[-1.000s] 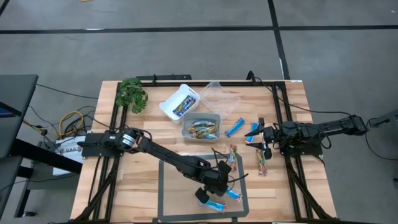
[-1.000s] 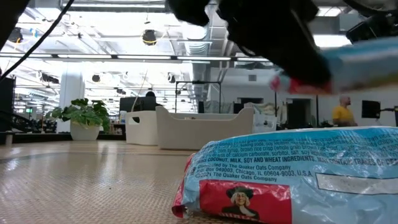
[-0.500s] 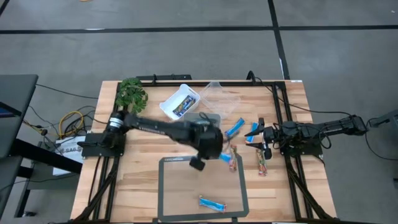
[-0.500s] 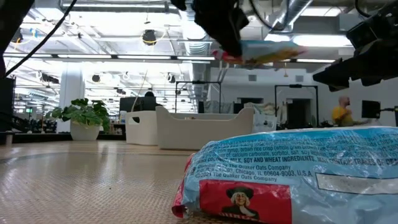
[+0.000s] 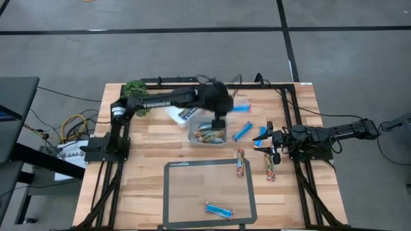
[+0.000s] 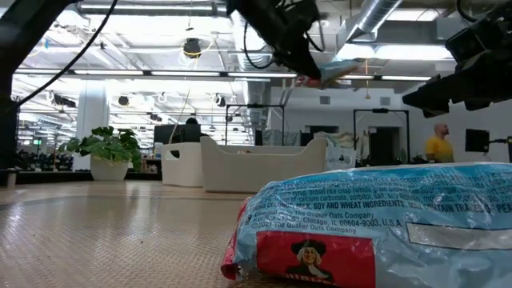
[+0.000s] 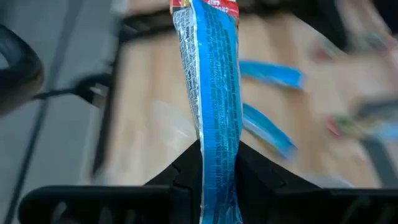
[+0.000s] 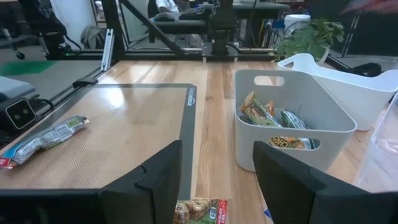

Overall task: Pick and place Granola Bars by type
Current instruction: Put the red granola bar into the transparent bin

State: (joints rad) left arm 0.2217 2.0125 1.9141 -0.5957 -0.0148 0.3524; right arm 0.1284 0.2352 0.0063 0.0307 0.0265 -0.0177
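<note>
My left gripper (image 5: pixel 225 109) is up over the far tubs, shut on a bright blue granola bar (image 5: pixel 241 107) that sticks out toward the table's right, above the clear tub (image 5: pixel 226 95). In the low view the bar (image 6: pixel 336 70) shows high in the air. One blue bar (image 5: pixel 219 210) lies flat on the dark mat (image 5: pixel 173 192). Two more blue bars (image 5: pixel 242 131) lie right of the grey tub (image 5: pixel 209 131), which holds tan bars. Two tan bars (image 5: pixel 241 163) lie near my right gripper (image 5: pixel 273 144), which is open and held above the table at the right side. My left gripper pinches the blue bar by one end (image 7: pixel 216 155) between its two fingers (image 7: pixel 177 177). The bar runs along the fingers and juts out past their tips, its red end (image 7: pixel 205 6) farthest away. It is lifted clear of the table, roughly level.
A white tub (image 5: pixel 183 106) with bars stands left of the clear tub, and a small plant (image 5: pixel 135 97) sits at the far left corner. In the right wrist view the grey tub (image 8: pixel 286 118) and a tan bar (image 8: pixel 43 140) lie ahead of my open right gripper (image 8: pixel 217 180).
My left gripper, shut on the blue bar, has risen from the mat near the table's near edge and swung toward the far edge, past the grey tub, to above the clear tub. The bar went with it, lifted clear. One blue bar stays on the mat.
</note>
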